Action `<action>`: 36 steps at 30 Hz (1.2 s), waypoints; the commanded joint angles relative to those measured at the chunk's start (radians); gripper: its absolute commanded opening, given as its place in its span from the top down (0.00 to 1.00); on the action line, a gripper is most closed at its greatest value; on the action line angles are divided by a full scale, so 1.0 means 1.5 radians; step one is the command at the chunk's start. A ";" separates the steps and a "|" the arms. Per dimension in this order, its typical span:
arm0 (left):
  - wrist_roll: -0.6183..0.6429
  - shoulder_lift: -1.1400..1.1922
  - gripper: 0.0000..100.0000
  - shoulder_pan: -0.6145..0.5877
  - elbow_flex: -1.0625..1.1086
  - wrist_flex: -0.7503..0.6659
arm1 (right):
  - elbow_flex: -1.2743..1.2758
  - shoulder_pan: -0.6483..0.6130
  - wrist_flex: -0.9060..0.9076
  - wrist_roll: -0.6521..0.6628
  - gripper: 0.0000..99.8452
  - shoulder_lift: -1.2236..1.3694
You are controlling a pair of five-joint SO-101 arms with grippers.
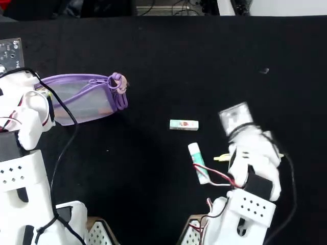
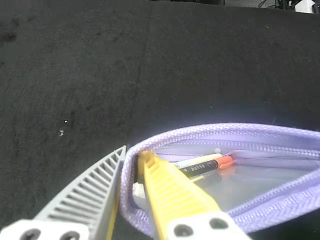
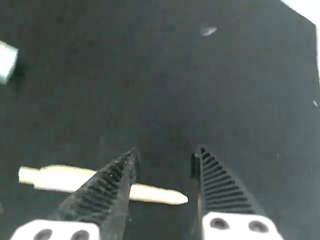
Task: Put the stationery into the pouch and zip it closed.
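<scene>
As my left gripper (image 2: 129,160) clamps the pouch (image 2: 280,135), the yellow pen (image 3: 55,178) lies along my spread right gripper (image 3: 167,150)'s closing line.

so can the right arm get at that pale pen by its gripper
Probably yes: the right gripper is open right above the pale pen, which lies alone on the black cloth, with nothing between them.

Unzipped purple pouch (image 1: 89,99), eraser (image 1: 184,124) well apart
</scene>
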 commanded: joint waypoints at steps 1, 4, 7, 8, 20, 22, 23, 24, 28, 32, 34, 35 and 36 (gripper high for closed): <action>0.008 0.018 0.97 0.002 0.037 -0.001 | 0.029 0.009 0.010 0.175 0.83 -0.011; 0.008 0.018 0.97 0.002 0.037 0.000 | 0.019 0.008 0.100 0.263 0.83 0.009; 0.009 0.018 0.97 0.002 0.037 0.000 | -0.023 0.010 0.146 0.291 0.83 0.062; 0.009 0.018 0.97 0.003 0.038 0.000 | -0.038 0.011 0.144 0.292 0.83 0.083; 0.009 0.018 0.97 0.048 0.056 -0.002 | -0.294 0.043 0.211 0.415 0.83 0.511; 0.009 0.018 0.97 0.053 0.057 -0.002 | -0.348 0.058 0.242 0.453 0.83 0.588; 0.009 0.018 0.97 0.054 0.057 -0.002 | -0.375 0.065 0.250 0.470 0.83 0.626; 0.009 0.018 0.97 0.054 0.057 -0.002 | -0.397 0.073 0.247 0.483 0.83 0.660; 0.009 0.018 0.97 0.051 0.057 -0.003 | -0.453 0.094 0.211 0.545 0.83 0.779; 0.009 0.018 0.97 0.051 0.057 -0.003 | -0.455 0.115 0.158 0.620 0.83 0.840; 0.009 0.018 0.97 0.051 0.057 -0.003 | -0.452 0.117 0.097 0.618 0.83 0.858; 0.009 0.018 0.97 0.051 0.057 -0.003 | -0.444 0.120 0.061 0.618 0.83 0.865; 0.009 0.018 0.97 0.051 0.057 -0.003 | -0.435 0.126 0.026 0.618 0.83 0.873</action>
